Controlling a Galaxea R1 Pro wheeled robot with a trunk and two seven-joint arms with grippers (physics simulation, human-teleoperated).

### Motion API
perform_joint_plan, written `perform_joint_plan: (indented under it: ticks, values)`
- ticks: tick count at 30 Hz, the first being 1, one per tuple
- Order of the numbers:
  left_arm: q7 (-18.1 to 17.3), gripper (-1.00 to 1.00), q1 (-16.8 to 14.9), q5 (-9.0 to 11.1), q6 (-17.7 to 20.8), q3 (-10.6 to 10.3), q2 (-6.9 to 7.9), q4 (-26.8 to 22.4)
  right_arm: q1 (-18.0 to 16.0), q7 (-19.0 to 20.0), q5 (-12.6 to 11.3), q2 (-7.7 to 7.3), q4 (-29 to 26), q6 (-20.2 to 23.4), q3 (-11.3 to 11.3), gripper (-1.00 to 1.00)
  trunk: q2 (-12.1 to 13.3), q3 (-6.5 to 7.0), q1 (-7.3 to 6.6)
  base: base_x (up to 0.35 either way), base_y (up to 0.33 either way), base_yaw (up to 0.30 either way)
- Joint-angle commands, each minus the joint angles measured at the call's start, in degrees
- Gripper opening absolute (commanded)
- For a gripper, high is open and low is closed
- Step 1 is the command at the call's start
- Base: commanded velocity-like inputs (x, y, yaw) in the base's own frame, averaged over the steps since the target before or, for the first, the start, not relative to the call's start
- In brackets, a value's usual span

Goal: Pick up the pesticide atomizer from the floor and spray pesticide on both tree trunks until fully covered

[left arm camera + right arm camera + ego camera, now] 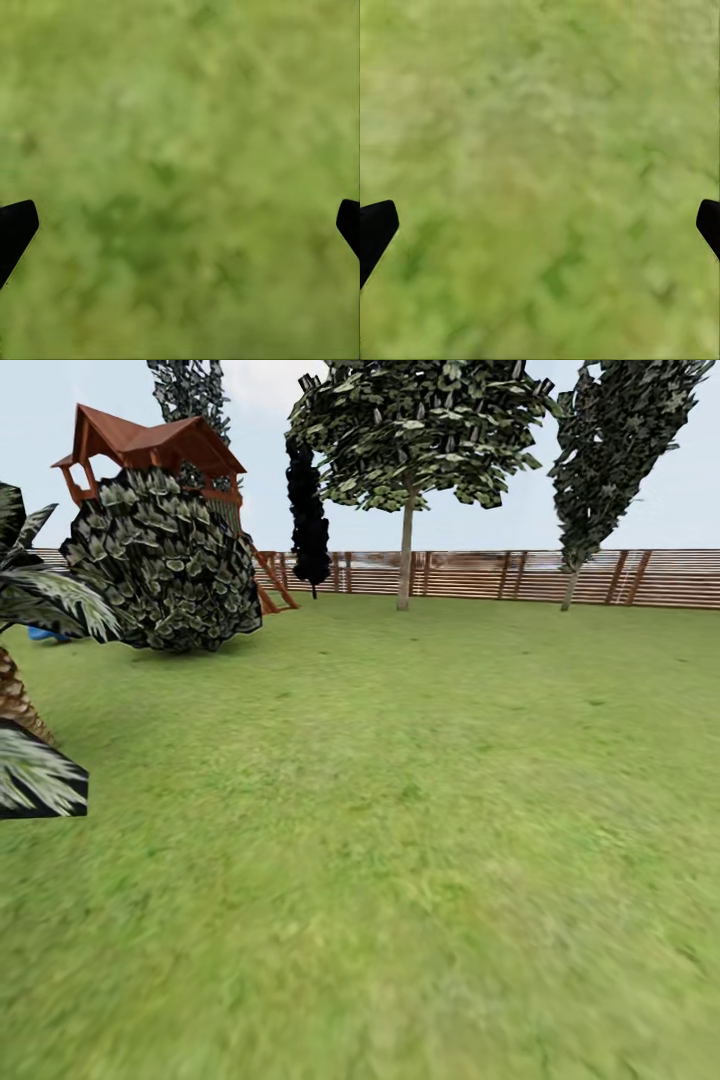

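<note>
Two pincers hang over bare grass, each seen through its own wrist camera: left pincer spread wide, black fingertips at opposite edges of the frame, nothing between them; right pincer likewise spread, fingertips far apart, empty.

Head view, near to far: lawn fills the lower two thirds of the frame, blurred at the bottom. Palm with criss-cross trunk and pale fronds at the left edge. Round dark bush in the upper left, and behind it a red-brown wooden playhouse with peaked roof. Slat fence runs across the upper frame. Just before the fence, top centre, one tree with slim pale tree trunk; a second tree leans at upper right, its trunk thin and short in view. Narrow black cypress stands between bush and centre tree. Pesticide atomizer: cannot tell where it lies.
</note>
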Motion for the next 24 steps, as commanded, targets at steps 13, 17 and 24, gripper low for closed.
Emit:
perform_joint_plan:
  ticks: [13,17,24]
  values:
    - [-0.04,1.00,-0.05,0.44,-0.18,-0.08,-0.01,0.06,-0.01,-0.02,0.03,-0.08,0.07,-0.17,-0.07,1.00,-0.02,-0.05,0.03,0.338,0.000,0.080]
    - [-0.06,1.00,-0.05,0.44,-0.18,-0.09,-0.02,0.07,-0.01,-0.02,0.03,-0.16,0.06,-0.17,-0.09,1.00,-0.02,-0.05,0.03,0.338,0.000,0.001]
    - [-0.05,1.00,-0.05,0.44,-0.18,-0.05,-0.01,0.07,-0.01,0.00,0.03,-0.18,0.07,-0.17,-0.17,1.00,-0.02,-0.05,0.03,0.338,0.000,0.000]
